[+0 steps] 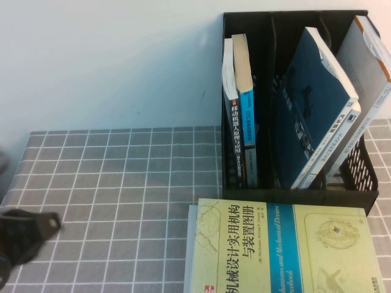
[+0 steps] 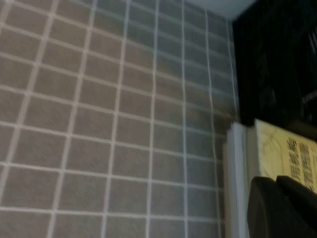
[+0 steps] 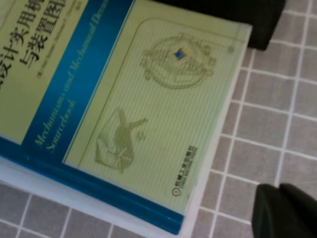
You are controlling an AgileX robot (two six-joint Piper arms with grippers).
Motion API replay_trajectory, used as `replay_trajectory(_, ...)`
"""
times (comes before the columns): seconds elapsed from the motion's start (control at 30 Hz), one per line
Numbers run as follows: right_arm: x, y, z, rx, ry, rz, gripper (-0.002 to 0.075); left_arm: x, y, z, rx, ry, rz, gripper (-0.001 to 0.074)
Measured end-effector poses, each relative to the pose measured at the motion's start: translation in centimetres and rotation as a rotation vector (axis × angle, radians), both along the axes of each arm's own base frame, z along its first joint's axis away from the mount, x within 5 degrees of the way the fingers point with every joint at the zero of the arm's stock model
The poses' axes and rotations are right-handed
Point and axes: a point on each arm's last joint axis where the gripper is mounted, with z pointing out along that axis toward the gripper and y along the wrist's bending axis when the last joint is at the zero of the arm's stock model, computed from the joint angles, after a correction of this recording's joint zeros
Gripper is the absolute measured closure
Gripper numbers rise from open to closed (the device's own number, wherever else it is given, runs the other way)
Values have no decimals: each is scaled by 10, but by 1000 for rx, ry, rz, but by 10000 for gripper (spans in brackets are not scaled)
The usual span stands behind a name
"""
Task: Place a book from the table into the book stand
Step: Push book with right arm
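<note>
Lying flat on the grey checked cloth tabletop [image 1: 122,183], the thick paperback book with pale yellow-green cover and bright blue band [image 1: 287,250] sits just in front of the tall black plastic book stand [image 1: 366,192] in the high view, its black Chinese title facing up. The stand has perforated low sides and holds several books: a black-spined and a blue-spined one upright in the left compartment [image 1: 239,104], and a dark teal-covered book [image 1: 314,110] leaning in the middle one. The left claw [image 1: 27,232] shows as a dark blurred shape low at the left edge, well apart from the book; it is clenched. The right claw does not appear in this view.

The left wrist view adds the book's white page edge [image 2: 237,178] and a dark fingertip [image 2: 280,208] near it.

The right wrist view shows the cover's faint line drawings and the book's corner [image 3: 148,114], with the right claw's black fingertip [image 3: 285,210] over the cloth beside it; the claw is clenched.
</note>
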Motion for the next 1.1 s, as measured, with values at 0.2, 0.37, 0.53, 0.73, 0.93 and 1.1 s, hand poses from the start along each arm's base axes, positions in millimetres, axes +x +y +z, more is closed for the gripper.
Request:
replay_trajectory(0.2, 40, 2, -36, 33, 152, 38, 729, 19, -27, -21, -144, 151, -287, 739)
replay_trajectory(0.37, 57, 0, -61, 28, 170, 3, 729, 31, -39, -32, -236, 197, -419, 739)
replay_trajectory(0.53, 65, 2, -84, 60, 214, 9, 729, 36, -42, -39, -259, 227, -464, 739)
replay_trajectory(0.73, 69, 10, -98, 151, 218, 39, 729, 36, -43, -38, -271, 223, -474, 739)
replay_trajectory(0.93, 75, 13, -110, 194, 255, 41, 729, 38, -44, -34, -289, 182, -478, 739)
replay_trajectory(1.1, 76, 13, -111, 189, 241, 59, 729, 39, -45, -32, -300, 164, -480, 739)
